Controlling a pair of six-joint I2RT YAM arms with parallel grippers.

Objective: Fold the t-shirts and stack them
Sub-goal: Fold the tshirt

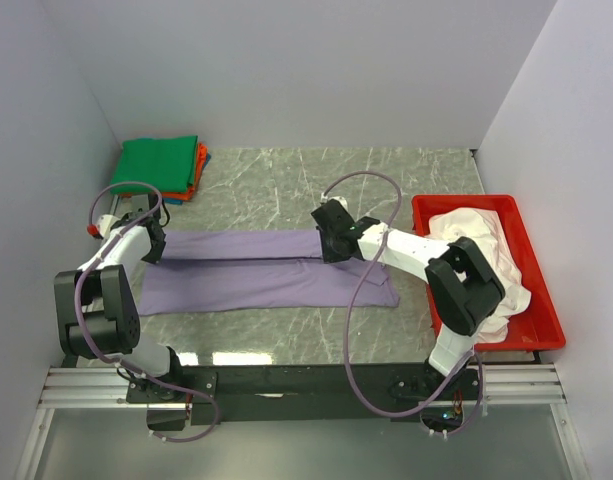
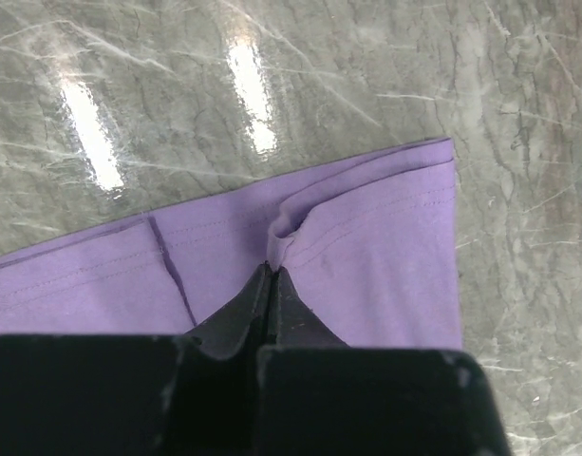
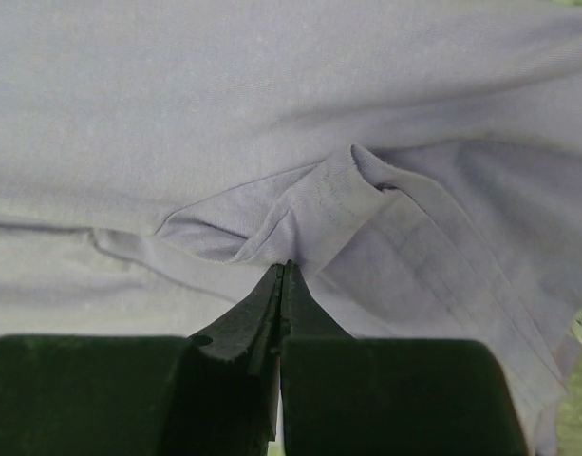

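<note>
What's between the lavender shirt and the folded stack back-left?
Nothing visible. Bare marble table separates the lavender t-shirt from the folded stack. The left gripper and right gripper are shut on it.

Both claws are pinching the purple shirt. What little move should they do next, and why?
Probably lay that folded-over edge down and open both claws to let it go. The left gripper and right gripper are each shut on the purple shirt, which lies long and flat.
</note>
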